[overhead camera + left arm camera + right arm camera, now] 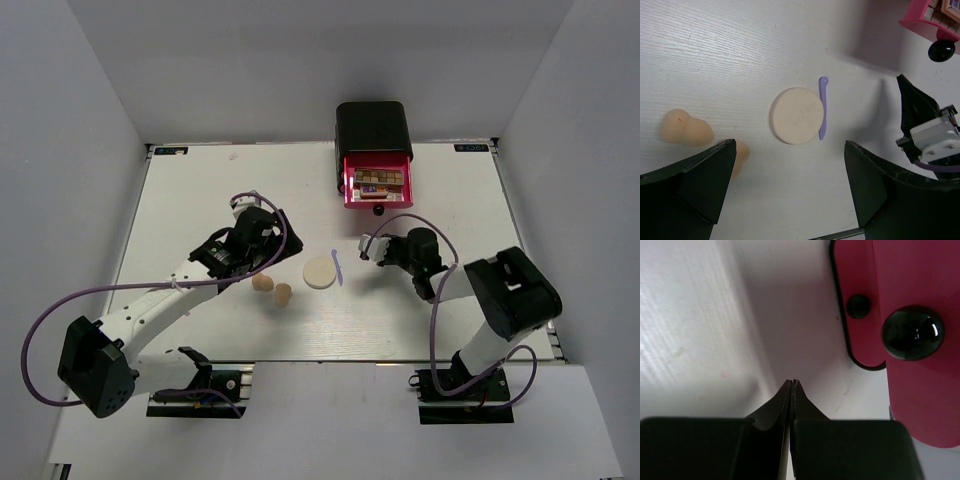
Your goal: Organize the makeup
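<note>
L gripper (pixel 790 149) is hovering w/ fingers spread wide, grasping nothing. R gripper (pixel 791 384) is sitting clenched on nothing, tips just short of the pink drawer (pixel 920 405) front, near its black knob (pixel 913 332). Round puff (pixel 797 115) is lying mid-worktop (pixel 200 190), straight ahead of L fingers and centred btw them in wrist view. Purple stick (pixel 823 107) is touching puff's right rim, long axis pointing roughly toward far edge. Sponges (pixel 686 128) are lying left of puff, one partly hidden behind L finger. Palettes (pixel 378 180) are already sitting in drawer at far edge. Prob next: R arm, being near drawer front, is pushing drawer in; L stays put.
</note>
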### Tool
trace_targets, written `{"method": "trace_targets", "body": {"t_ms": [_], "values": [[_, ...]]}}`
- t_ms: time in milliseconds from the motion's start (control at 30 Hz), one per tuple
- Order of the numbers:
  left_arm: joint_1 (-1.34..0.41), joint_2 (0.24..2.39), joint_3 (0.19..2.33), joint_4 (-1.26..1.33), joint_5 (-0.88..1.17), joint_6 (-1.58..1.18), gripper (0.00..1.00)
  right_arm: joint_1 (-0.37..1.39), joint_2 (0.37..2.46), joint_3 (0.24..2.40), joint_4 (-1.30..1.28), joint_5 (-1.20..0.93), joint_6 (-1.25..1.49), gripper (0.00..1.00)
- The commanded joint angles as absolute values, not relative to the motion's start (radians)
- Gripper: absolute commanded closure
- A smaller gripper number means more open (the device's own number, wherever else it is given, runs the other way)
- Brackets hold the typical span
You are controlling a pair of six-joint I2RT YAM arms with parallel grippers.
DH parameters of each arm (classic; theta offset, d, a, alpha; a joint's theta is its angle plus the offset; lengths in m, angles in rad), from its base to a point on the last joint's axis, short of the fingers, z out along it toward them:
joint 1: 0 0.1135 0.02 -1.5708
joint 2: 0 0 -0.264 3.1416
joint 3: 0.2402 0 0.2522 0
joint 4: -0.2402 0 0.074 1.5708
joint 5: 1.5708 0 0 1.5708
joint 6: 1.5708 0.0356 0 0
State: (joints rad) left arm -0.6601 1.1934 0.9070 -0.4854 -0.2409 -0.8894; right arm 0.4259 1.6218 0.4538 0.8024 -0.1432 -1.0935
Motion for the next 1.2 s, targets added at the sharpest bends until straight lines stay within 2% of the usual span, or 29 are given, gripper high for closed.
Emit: {"method": "trace_targets", "body": {"t_ms": [0, 267, 533, 800, 1167], "values": [[-0.655, 1.186, 0.923, -0.476, -0.232, -0.888, 0.02, 0.436, 1.706, 0.477, 1.15, -0.016, -1.143, 1.0], [-0.655, 1.177, 0.927, -0.491, -0.242, -0.891, 0.02, 0.446, 1.778, 0.558, 1.25, 0.07, -1.155, 1.0], [-0.655, 1.189, 0.922, -0.476, -0.235, -0.89, 0.02, 0.44, 1.684, 0.597, 1.111, 0.041, -1.123, 1.0], [-0.655, 1.186, 0.925, -0.477, -0.236, -0.887, 0.02, 0.44, 1.69, 0.629, 1.126, 0.054, -1.134, 1.0], [-0.655, 1.178, 0.916, -0.471, -0.238, -0.89, 0.02, 0.437, 1.716, 0.753, 1.023, 0.066, -1.1, 1.0]]}}
